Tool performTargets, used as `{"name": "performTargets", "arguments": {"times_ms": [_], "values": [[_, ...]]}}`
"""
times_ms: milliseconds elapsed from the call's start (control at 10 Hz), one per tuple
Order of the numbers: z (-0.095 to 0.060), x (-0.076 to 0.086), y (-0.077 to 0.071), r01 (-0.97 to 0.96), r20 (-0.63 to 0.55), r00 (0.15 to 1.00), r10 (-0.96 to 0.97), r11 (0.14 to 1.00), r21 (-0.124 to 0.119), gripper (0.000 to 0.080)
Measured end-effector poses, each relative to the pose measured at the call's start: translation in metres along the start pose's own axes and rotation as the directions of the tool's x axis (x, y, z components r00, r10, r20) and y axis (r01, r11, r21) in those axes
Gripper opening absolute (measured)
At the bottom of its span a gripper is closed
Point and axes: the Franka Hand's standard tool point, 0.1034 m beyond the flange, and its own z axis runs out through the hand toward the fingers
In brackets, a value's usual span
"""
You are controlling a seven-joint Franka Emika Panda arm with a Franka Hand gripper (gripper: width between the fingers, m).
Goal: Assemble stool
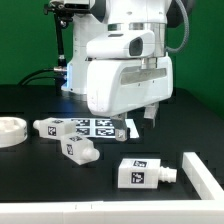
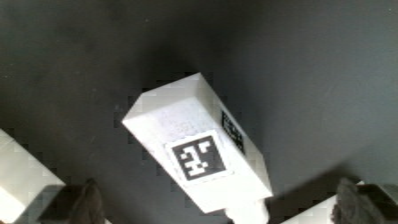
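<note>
Three short white legs with square tags lie on the black table in the exterior view: one (image 1: 52, 127) by the marker board, one (image 1: 80, 150) in the middle, one (image 1: 140, 172) nearer the front. The round white seat (image 1: 10, 130) lies at the exterior view's left edge, partly cut off. My gripper (image 1: 140, 120) hangs open above the table, holding nothing. In the wrist view a tagged leg (image 2: 199, 140) lies on the table between the spread dark fingers (image 2: 71, 205), below the open gripper (image 2: 217, 208). I cannot tell which of the three legs it is.
The marker board (image 1: 95, 126) lies flat behind the legs, partly hidden by the arm. A long white bar (image 1: 205, 175) lies at the exterior view's right front. A white shape (image 2: 18, 170) shows at the wrist view's edge. A green wall stands behind.
</note>
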Motion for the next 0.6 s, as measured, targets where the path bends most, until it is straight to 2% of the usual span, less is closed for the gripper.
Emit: {"name": "performTargets", "arguments": {"times_ms": [400, 600], "values": [[0.001, 0.000, 0.000, 0.004, 0.000, 1.000, -0.004, 1.000, 0.000, 0.0650], [0.017, -0.002, 0.010, 0.013, 0.009, 1.000, -0.013, 1.000, 0.007, 0.0650]]}}
